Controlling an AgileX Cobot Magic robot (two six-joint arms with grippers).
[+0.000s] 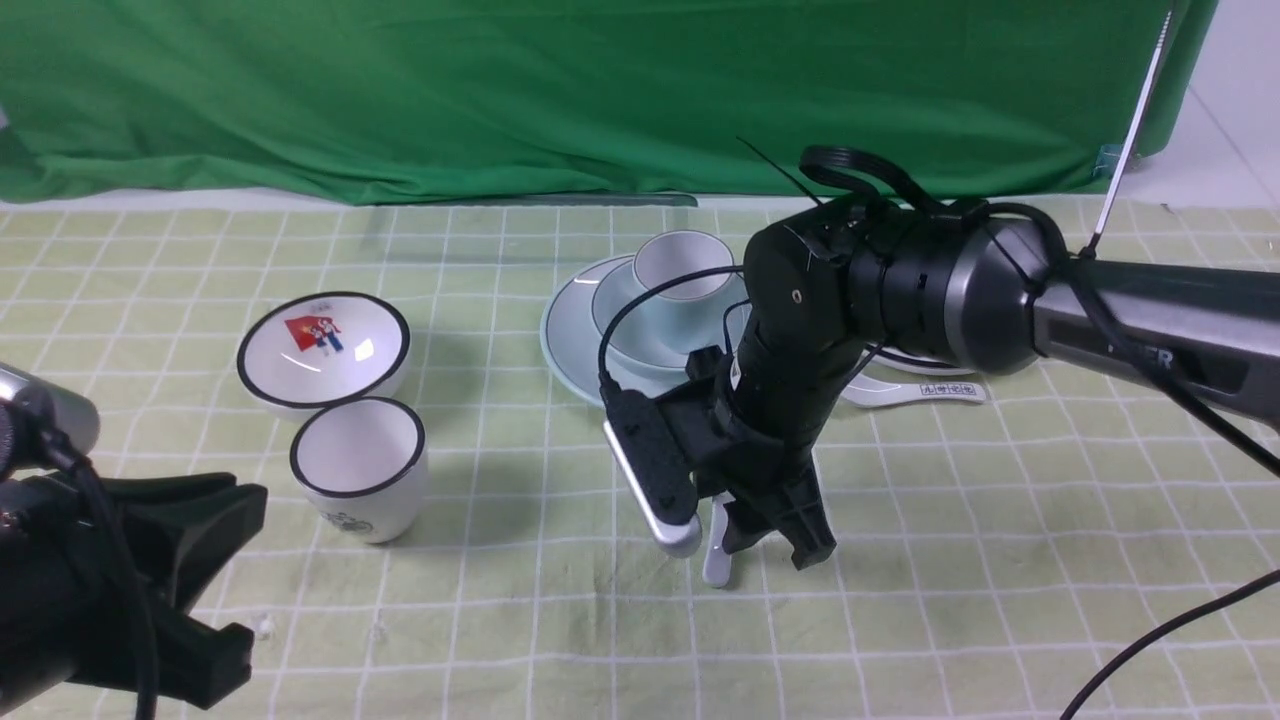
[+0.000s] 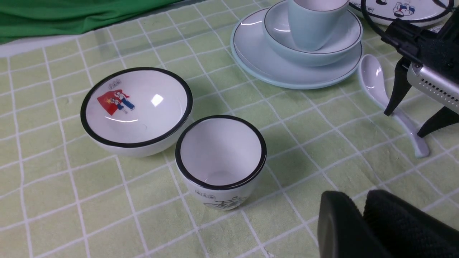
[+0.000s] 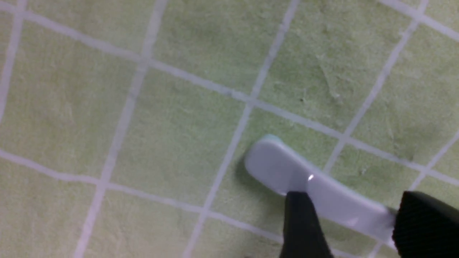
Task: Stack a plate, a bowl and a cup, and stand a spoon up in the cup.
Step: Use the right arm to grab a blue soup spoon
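A green backdrop (image 1: 500, 100) hangs behind the tabletop (image 1: 1000, 600), which is covered by a pale green checked cloth. The right arm (image 1: 950, 280) reaches in from the robot's right and bends down over the middle of the cloth. A picture plate (image 2: 416, 14) lies beyond it, mostly hidden in the front view.

The plate (image 1: 565, 345) sits at mid-table towards the far side; the bowl (image 1: 620, 310) rests in it; the cup (image 1: 685, 255) stands upright in the bowl, so the three are stacked. On the robot's left a white bowl (image 1: 322, 350) with a red picture stands just beside a white cup (image 1: 360, 470), both black-rimmed and upright, well apart from the stack.

The right tool (image 1: 775, 548) points down at the cloth on the robot's side of the plate, its jaws spread to either side of the spoon's handle without lifting it. The left tool (image 2: 363, 200) is held up above the table at the near left, its fingers seemingly pressed close together on nothing.

The spoon (image 2: 373, 79) lies flat on the cloth, its scoop just beside the plate's near rim and its handle running towards the robot. A printed spoon (image 1: 920, 392) lies flat to the right of the stack, partly under the arm.
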